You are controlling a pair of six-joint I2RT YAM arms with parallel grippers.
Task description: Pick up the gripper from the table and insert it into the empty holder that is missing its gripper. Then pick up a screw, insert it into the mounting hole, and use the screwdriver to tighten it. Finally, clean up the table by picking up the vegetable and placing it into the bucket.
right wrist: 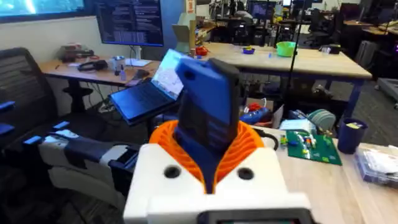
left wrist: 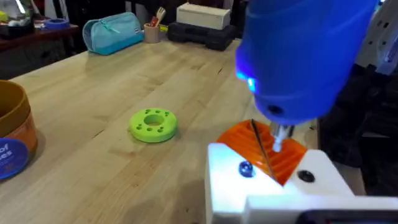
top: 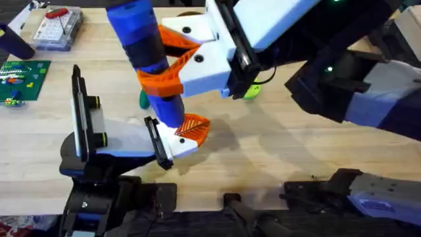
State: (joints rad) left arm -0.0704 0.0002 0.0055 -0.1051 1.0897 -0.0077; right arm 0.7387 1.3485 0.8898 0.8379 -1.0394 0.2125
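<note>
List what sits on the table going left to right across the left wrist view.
bucket → lime-green ring-shaped disc.

1. Right tool (top: pixel 172 62): white blocky fingers with orange ribbed pads and dark screw holes.
2. Left tool (top: pixel 187 135): white body, orange ribbed pad.
3. Arm links are black and grey-blue.

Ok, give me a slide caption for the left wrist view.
Thick bright-blue screwdriver with its metal tip down at the orange ribbed pad, lime-green ring-shaped disc beyond on the light wooden table.
</note>
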